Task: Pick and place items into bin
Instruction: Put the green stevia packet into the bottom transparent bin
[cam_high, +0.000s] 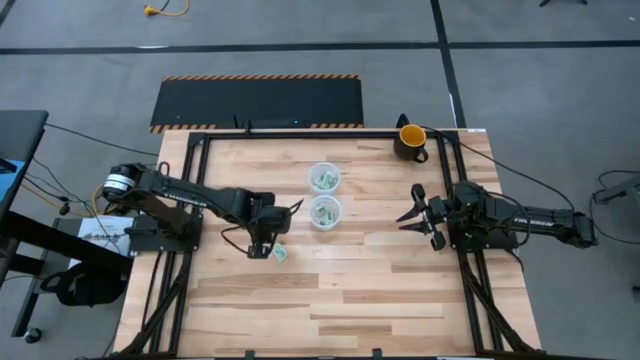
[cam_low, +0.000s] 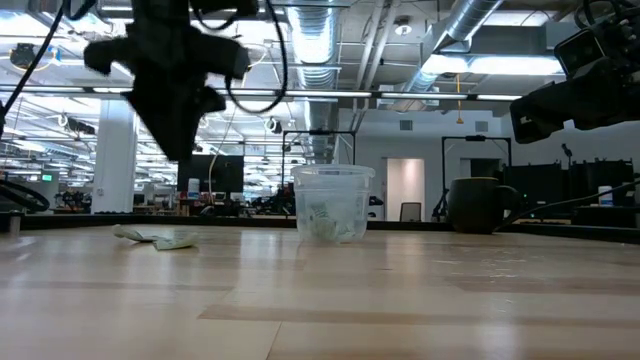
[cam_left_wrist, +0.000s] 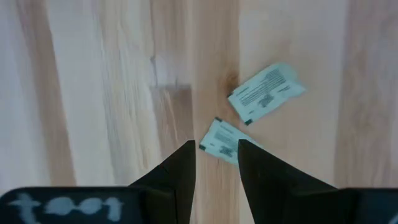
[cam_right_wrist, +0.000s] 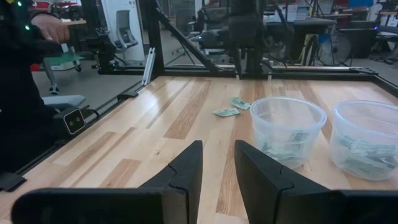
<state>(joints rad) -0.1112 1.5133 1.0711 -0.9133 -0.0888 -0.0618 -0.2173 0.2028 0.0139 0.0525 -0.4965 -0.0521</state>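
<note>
From where I stand the left gripper (cam_high: 268, 243) hangs above the table, pointing down, its fingers (cam_left_wrist: 180, 168) a little apart and holding nothing. Two green-and-white packets (cam_left_wrist: 267, 92) lie flat on the wood just beside each other. The nearer packet (cam_left_wrist: 219, 142) sits right under the fingertips' gap, and the other lies toward one o'clock from it in the wrist view, its long axis slanted. In the overhead view the packets (cam_high: 279, 254) lie at about four o'clock from the left gripper, far closer to it than to the right gripper (cam_high: 420, 216), which waits with its fingers spread at the table's right side. The clear bins (cam_high: 325, 212) stand near, toward two o'clock.
</note>
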